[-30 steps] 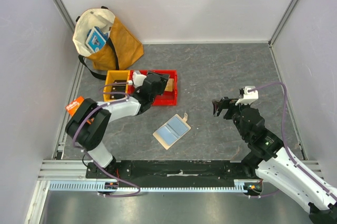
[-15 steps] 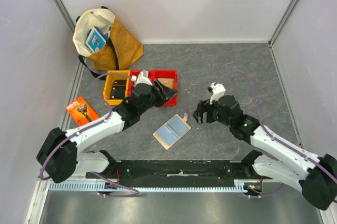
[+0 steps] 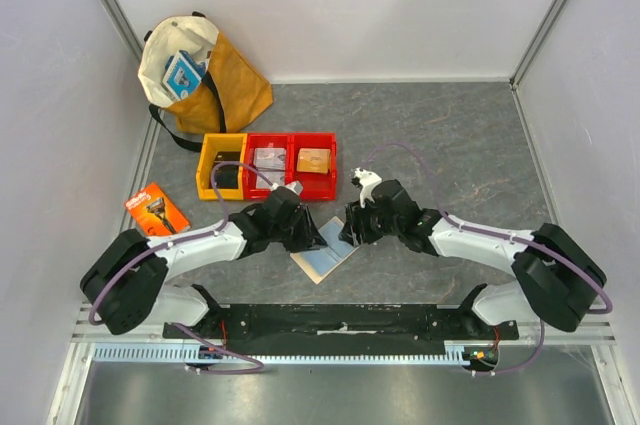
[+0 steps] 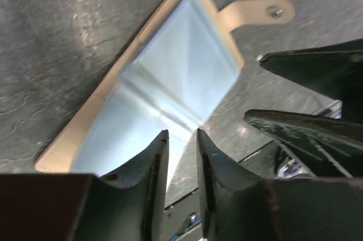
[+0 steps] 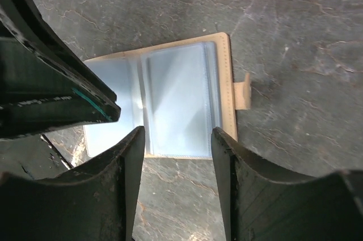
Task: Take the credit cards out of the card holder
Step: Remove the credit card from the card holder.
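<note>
The left end effector [image 4: 181, 139] hangs low over the holder [image 4: 170, 76]. Its jaws are drawn to a narrow slit with nothing between them, and pale blue sleeve plastic shows through the gap. Whether the tips touch the plastic I cannot tell.

The holder lies open and flat on the tabletop [image 5: 295, 37], directly beneath both end effectors. Its sleeves [image 5: 176, 99] face up, and its snap tab [image 5: 243, 93] sticks out ahead and to the right of the right end effector [image 5: 176, 139]. No cards can be made out. The sleeves read as cloudy blue-grey, and any cards inside them are hidden.

The right end effector stands just beside the left one, jaws about half apart and empty, with the right-hand sleeve framed between them below.

By its looks the holder is light and limp, a soft cover with thin slick film. It will likely slide or fold up if tugged from one side only. One end effector would best pin the tan border or the spine fold while the other works at a sleeve mouth. The cards should be stiff, thin and smooth, so the sound grip is a pinch on a short exposed edge, pulled flat along the sleeve. Squeezing film and card together risks dragging the whole holder.
</note>
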Robot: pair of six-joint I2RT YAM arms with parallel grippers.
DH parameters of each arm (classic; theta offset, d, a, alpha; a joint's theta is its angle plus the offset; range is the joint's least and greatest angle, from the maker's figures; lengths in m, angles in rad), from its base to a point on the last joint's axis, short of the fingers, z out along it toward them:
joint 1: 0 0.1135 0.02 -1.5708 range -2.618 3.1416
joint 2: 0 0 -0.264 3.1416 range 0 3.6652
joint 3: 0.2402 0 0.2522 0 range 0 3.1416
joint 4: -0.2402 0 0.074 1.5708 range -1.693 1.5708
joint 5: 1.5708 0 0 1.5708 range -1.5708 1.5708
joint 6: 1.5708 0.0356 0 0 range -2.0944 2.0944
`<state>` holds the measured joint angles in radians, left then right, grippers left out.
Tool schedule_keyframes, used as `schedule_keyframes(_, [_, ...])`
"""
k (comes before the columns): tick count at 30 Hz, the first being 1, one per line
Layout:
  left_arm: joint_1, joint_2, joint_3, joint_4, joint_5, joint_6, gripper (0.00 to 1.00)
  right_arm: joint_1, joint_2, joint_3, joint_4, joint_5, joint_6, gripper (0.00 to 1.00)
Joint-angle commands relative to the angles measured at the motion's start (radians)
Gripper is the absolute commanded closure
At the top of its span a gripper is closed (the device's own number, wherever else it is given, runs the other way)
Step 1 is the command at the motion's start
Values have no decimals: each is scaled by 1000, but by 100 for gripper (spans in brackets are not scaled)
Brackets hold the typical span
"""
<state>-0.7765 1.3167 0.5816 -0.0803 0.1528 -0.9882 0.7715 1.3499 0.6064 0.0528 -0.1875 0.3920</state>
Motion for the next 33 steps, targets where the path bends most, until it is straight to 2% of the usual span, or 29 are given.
schedule_keyframes(1, [-7,32,-19,-59,65,85,71,18,61,61,53,2,15,45])
schedule_keyframes(13, [-7,78,-45,-137,82,123,88,37,143,73,33,43,7,55])
schedule_keyframes(24, [-7,78,-55,-139,62,129,91,49,149,69,19,39,10,67])
schedule_keyframes(33, [-7,81,-55,-131,59,131,92,55,147,79,12,13,10,69])
